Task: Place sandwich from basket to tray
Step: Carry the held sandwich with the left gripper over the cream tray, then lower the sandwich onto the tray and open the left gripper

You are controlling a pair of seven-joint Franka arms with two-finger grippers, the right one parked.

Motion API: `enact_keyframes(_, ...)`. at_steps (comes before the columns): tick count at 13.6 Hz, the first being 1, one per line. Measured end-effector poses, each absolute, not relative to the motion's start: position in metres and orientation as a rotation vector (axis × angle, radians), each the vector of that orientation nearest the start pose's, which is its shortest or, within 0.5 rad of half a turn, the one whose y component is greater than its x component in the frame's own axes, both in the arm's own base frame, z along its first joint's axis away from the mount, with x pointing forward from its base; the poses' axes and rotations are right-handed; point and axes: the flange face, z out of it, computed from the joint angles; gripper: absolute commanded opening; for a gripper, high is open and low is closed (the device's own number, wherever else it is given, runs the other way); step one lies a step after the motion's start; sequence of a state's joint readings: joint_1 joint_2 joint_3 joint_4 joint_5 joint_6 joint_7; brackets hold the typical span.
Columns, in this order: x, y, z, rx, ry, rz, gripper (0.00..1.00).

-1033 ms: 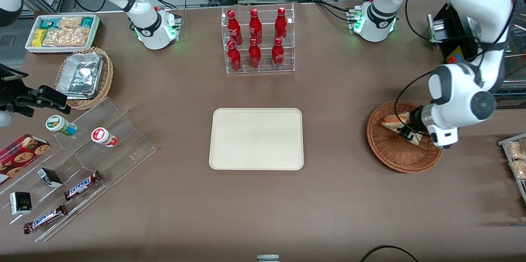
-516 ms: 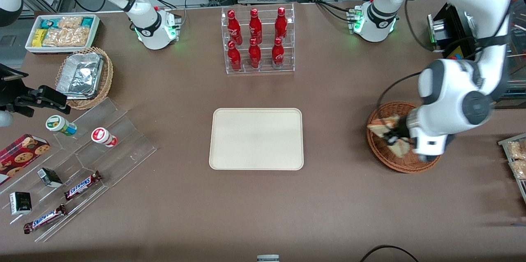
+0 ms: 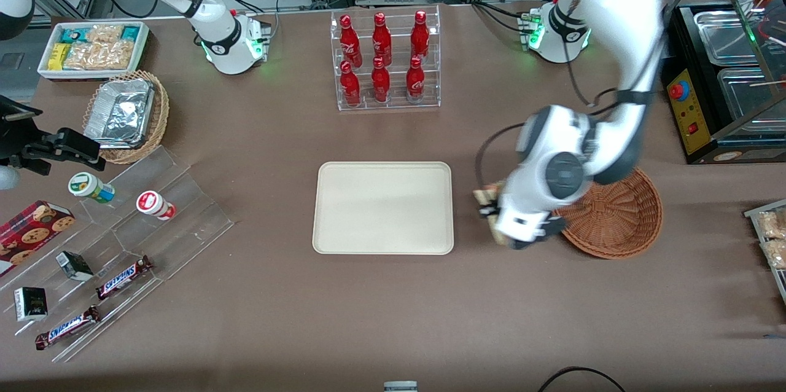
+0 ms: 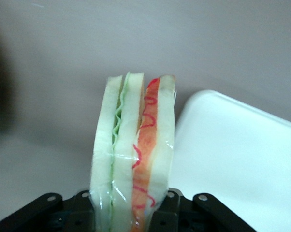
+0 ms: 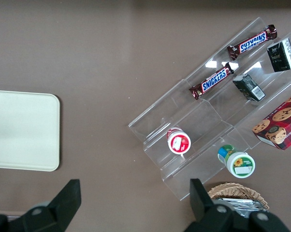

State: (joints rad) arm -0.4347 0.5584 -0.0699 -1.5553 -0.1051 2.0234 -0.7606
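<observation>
Pickup done: hand [image 3: 491,215] pinching sandwich [image 4: 133,154] in the air over the desk [image 3: 381,312], between basket [image 3: 620,220] and tray [image 3: 384,207]; carry-over and set-down on tray left.

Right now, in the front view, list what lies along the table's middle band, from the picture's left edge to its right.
Flat cream rectangular tray → claw holding the wrapped triangular sandwich → round reddish-brown wicker basket.
</observation>
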Motion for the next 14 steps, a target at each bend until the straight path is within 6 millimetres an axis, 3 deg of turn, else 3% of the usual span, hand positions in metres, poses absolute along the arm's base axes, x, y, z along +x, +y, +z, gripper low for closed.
enact_keyframes(2,0.584,-0.390,0.296,-3.168,-0.348,0.184,0.35)
enact_keyframes(4,0.571,-0.416,0.271,-3.164,-0.214,0.168,0.36)
enact_keyframes(7,0.571,-0.417,0.241,-3.156,-0.082,0.204,0.39)
enact_keyframes(14,0.575,-0.436,0.227,-3.204,-0.019,0.160,0.41)
